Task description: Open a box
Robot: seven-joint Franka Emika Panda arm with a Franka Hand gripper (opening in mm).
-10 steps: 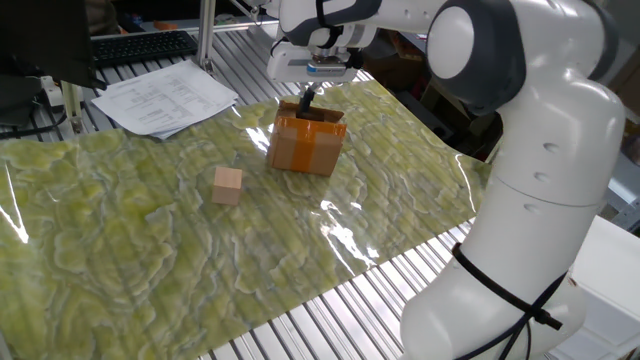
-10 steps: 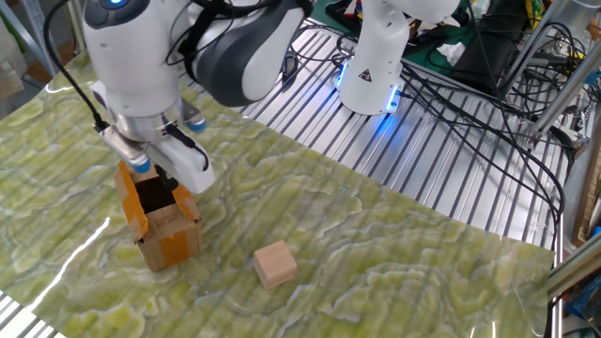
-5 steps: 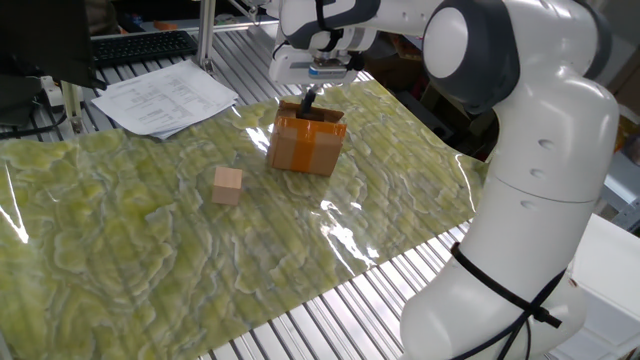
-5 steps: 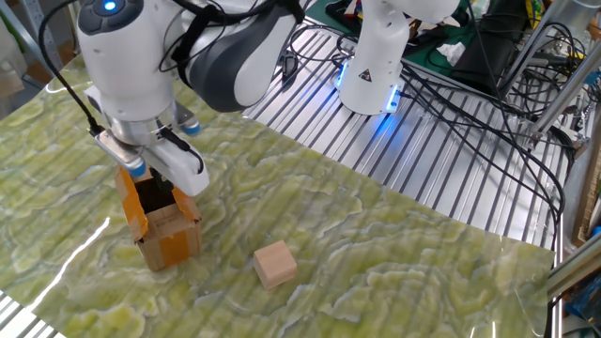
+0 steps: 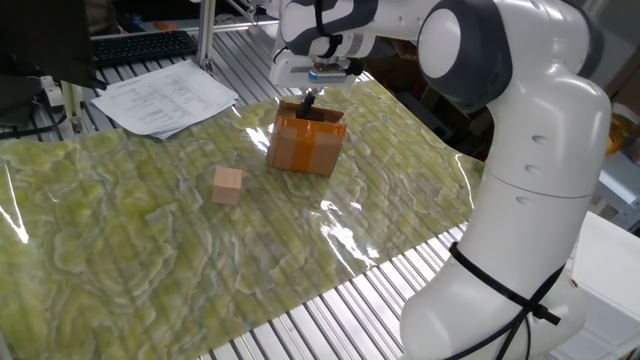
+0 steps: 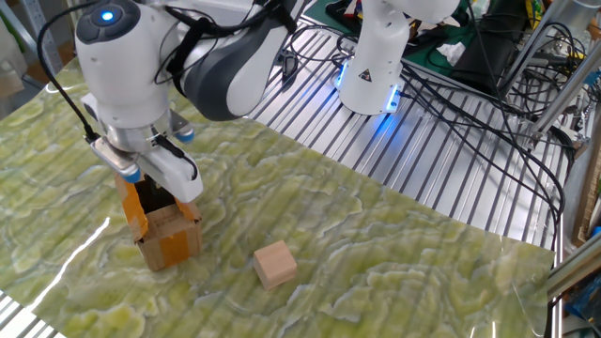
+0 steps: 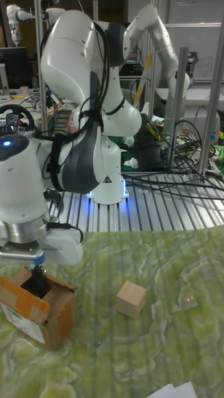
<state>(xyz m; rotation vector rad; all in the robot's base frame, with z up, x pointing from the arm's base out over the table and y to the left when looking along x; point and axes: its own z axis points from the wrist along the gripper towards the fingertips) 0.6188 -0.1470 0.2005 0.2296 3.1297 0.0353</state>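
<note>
1. Box (image 5: 305, 143), small brown cardboard carton with a band of orange tape: stands on the green-and-yellow marbled plastic sheet (image 5: 150, 250) that covers the ribbed metal tabletop (image 6: 441, 160), toward the sheet's far edge in one fixed view, near its left edge in the other. Top flaps are raised; the dark interior shows in the other fixed view (image 6: 160, 221) and the tall view (image 7: 38, 305).
2. Gripper (image 5: 309, 100), two dark fingers on a white Franka arm: points straight down with its fingertips in the box's open top, close to a raised flap. Fingers sit close together; whether they pinch the flap cannot be told.
3. Cube (image 5: 227, 185), small plain light wooden block: rests on the same sheet, apart from the box, nearer the sheet's middle; also seen in the other fixed view (image 6: 275, 264) and the tall view (image 7: 130, 298).
4. Papers (image 5: 165, 97), loose white printed sheets: lie at the far left corner of the tabletop, partly over the sheet's edge.
5. Keyboard (image 5: 140, 46), black: lies beyond the papers.
6. Base of the gripper's arm (image 6: 374, 66), white with blue light: stands on the tabletop, well apart from the box.
</note>
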